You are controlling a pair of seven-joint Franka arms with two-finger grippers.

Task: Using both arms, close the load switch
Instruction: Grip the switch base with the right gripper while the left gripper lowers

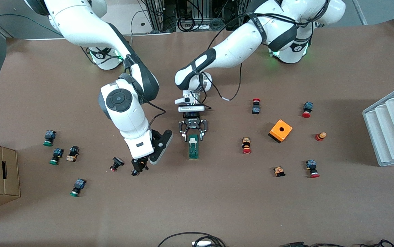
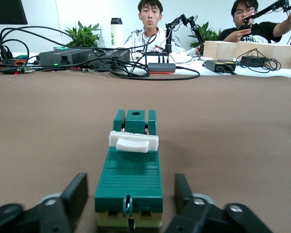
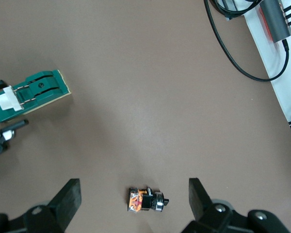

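Between left gripper (image 2: 130, 204) fingers: load switch (image 2: 130, 182)

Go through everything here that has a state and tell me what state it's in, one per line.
load switch: flat on the table, white lever at the end nearer the left gripper
left gripper: down at the load switch's end, jaws either side, gaps showing
right gripper: jaws open, above a small button
orange box: on the table, hole up
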